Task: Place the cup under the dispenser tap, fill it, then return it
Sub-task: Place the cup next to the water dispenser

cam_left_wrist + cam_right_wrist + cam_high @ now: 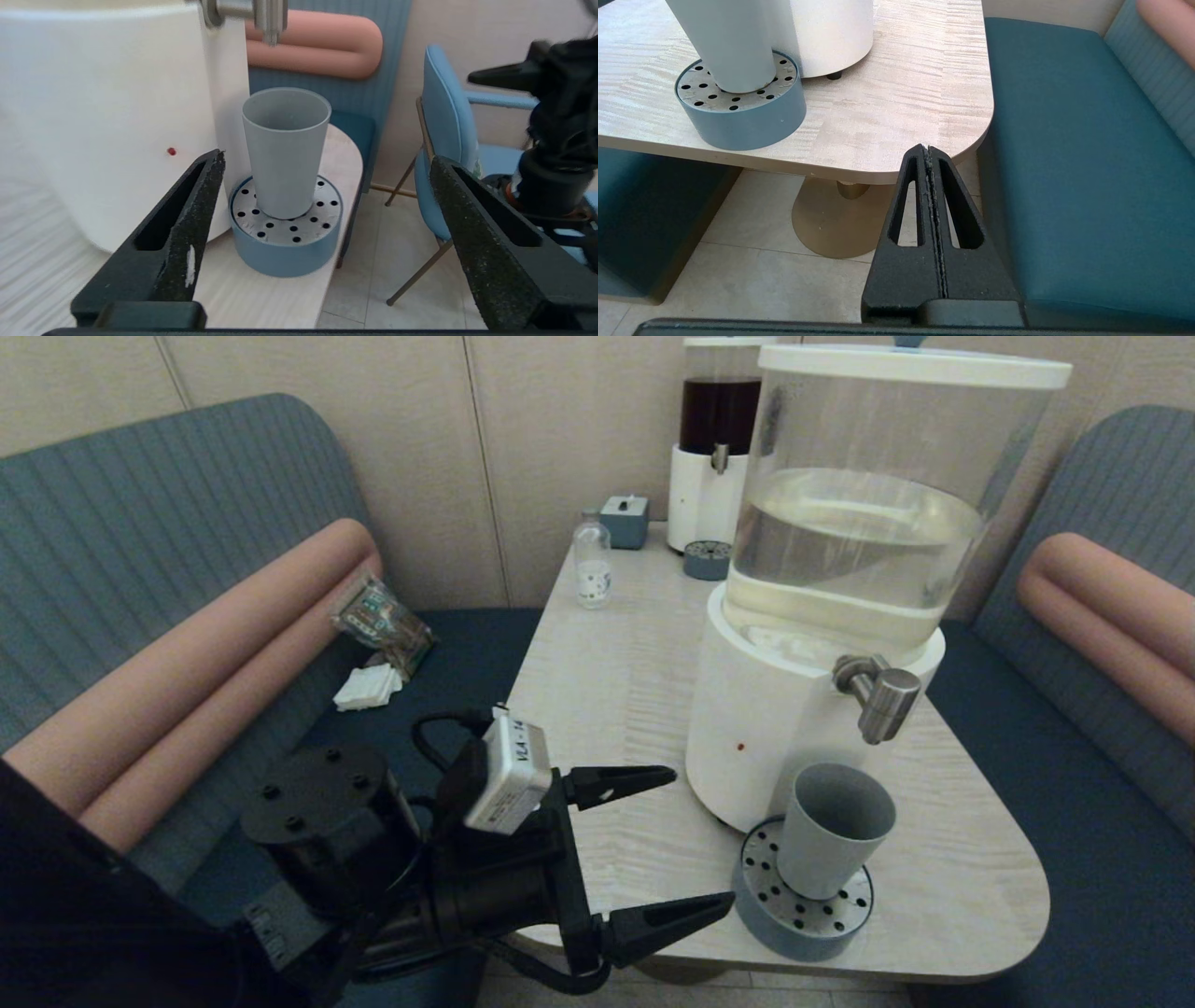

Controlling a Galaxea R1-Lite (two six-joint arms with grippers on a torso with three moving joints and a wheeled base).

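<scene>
Now cup (829, 831) upright on drip tray (801, 919), left tool (702, 845) spread beside

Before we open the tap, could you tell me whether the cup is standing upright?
Upright: the cup stands mouth-up on the drip tray, released.

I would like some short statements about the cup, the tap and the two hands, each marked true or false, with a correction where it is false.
1. The cup stands upright on the round drip tray. True.
2. The left hand is closed around the cup. False: its jaws are wide open and it is beside the cup, not touching it.
3. The dispenser tap is above the cup. True.
4. The right hand is open. False: its fingers are pressed together, below the table edge.
5. The cup lies on its side on the table. False: it is upright on the tray.
</scene>
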